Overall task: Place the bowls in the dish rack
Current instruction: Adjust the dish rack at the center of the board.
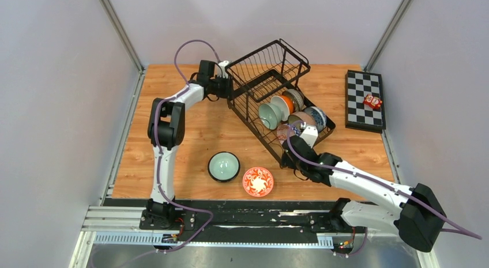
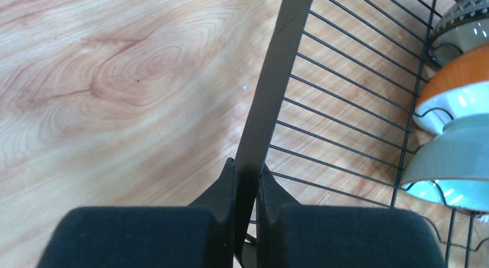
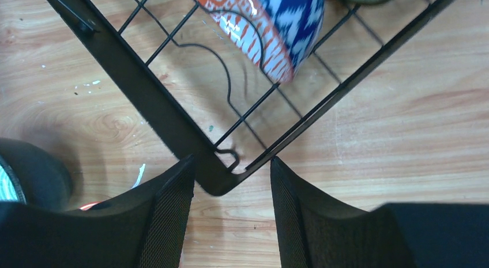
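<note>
Loose bowls: a red-patterned bowl (image 1: pixel 258 181) and a dark-sided green bowl (image 1: pixel 224 166) sit upright on the table (image 1: pixel 190 129), just beside each other, nearest the arm bases and outside the dish rack (image 1: pixel 271 86)
Right gripper: the right gripper (image 3: pixel 232 164) is half open on either side of the rack's near corner and grips nothing; whether its fingers (image 3: pixel 173 216) touch the frame cannot be told
Hidden from above: the right wrist covers its own fingers and that corner
Cut off, right wrist view: an orange-and-blue bowl (image 3: pixel 277 26) on edge in the rack, cropped by the top edge
Lower tray: the racked bowls (image 1: pixel 268 115) stand on edge in two rows, about six, overlapping too much to count surely
Cut off, left wrist view: a pale teal bowl (image 2: pixel 455 158) and an orange-sided bowl (image 2: pixel 455 83) run off the right edge
Left gripper: the left gripper (image 2: pixel 248 176) is clamped tight on a flat black frame bar at the rack's far-left side
Far right: a checkered board (image 1: pixel 364 89) carries a small red object (image 1: pixel 372 101), too small to identify
</note>
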Robot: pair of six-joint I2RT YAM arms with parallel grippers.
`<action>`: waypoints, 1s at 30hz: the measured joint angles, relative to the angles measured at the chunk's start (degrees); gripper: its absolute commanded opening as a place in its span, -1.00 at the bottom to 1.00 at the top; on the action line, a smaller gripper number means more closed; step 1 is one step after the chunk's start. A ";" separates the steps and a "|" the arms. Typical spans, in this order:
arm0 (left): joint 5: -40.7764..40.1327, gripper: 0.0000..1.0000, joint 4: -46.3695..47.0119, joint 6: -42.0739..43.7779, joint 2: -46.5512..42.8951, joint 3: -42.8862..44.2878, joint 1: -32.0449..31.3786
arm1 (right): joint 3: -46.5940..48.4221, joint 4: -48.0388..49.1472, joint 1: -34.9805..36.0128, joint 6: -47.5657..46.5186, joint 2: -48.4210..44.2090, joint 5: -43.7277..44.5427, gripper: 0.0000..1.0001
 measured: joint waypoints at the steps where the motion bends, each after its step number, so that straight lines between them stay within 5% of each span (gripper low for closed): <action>1: 0.35 -1.00 -0.11 1.01 -0.04 0.02 -0.20 | 0.00 -0.37 0.00 0.68 0.24 0.13 0.06; 9: -2.12 -1.00 1.62 0.94 -1.86 -2.78 -1.01 | 0.02 -2.10 -0.42 5.90 0.76 4.00 0.00; 20: -6.97 -1.00 7.06 -3.06 -8.57 -14.03 -1.42 | 0.04 -5.09 -1.86 7.32 1.95 8.76 -0.34; 30: -14.32 -1.00 10.21 -10.91 -20.39 -30.45 -0.96 | 0.76 -4.90 -6.19 5.53 2.27 9.97 -0.18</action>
